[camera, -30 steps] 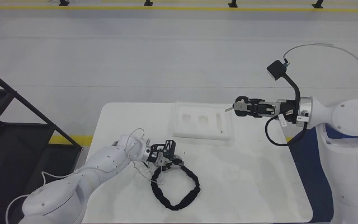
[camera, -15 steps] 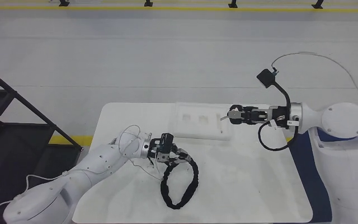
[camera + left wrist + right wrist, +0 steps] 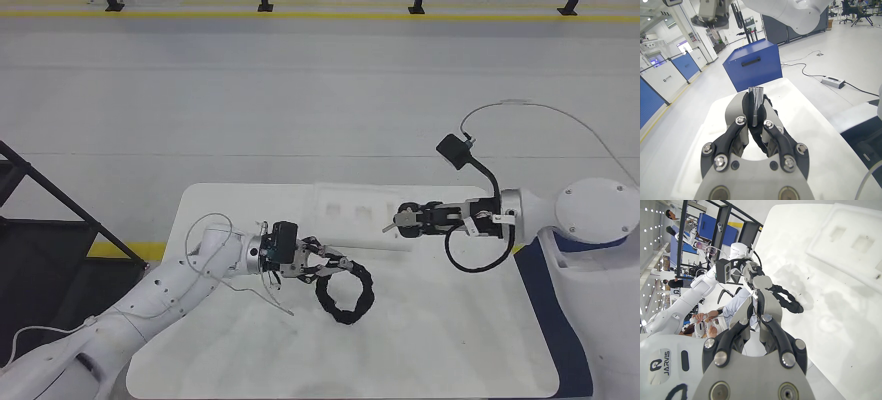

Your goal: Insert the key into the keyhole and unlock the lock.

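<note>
My left gripper [image 3: 314, 267] is clamped on the lock [image 3: 755, 96]. Its chrome cylinder pokes past the fingertips, and the black cable loops over the desk [image 3: 450, 330]. My right gripper [image 3: 404, 218] pinches the key [image 3: 387, 227], which sits apart from the lock.

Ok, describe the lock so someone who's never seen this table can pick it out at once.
On the white table, look beside the white foam tray, at the left gripper. It is shut on the lock: a shiny metal cylinder on a thick black looped cable. Nothing else there is a black loop; the key in the right gripper is small bare metal.
</note>
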`<action>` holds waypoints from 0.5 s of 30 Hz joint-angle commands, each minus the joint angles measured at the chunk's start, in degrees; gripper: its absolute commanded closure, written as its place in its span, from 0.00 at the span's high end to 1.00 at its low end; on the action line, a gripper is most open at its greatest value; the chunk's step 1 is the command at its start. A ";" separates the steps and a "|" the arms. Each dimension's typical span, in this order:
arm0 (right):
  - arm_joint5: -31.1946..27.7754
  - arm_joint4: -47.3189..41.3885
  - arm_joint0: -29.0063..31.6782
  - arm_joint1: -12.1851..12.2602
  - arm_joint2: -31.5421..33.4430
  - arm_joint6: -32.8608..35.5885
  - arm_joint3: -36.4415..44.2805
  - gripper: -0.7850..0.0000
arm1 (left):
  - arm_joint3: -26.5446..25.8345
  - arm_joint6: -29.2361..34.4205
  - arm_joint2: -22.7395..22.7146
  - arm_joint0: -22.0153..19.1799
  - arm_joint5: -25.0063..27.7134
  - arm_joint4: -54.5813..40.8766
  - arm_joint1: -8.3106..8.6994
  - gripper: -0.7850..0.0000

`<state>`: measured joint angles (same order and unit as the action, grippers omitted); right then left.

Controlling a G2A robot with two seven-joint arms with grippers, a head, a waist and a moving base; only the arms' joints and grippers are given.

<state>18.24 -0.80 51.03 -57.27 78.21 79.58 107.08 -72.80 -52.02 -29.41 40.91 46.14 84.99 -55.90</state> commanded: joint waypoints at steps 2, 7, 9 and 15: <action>2.21 2.47 0.05 0.43 0.44 -0.36 2.06 0.00 | -1.63 0.97 -1.68 1.49 -1.23 -2.55 0.23 0.00; 4.68 6.36 0.58 1.19 1.34 -0.86 5.82 0.00 | -3.67 4.28 -3.84 3.30 -1.95 -7.37 0.15 0.00; 5.19 6.28 0.83 1.38 1.65 -0.95 6.66 0.00 | -4.38 5.60 -4.50 3.83 -2.59 -8.95 -0.03 0.00; 5.14 5.80 0.94 1.43 1.81 -1.20 6.84 0.00 | -5.01 5.90 -4.99 4.29 -3.65 -9.61 -0.20 0.00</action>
<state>23.38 4.98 51.98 -55.83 80.03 78.37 113.93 -77.83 -46.11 -34.42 45.22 42.45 75.35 -56.10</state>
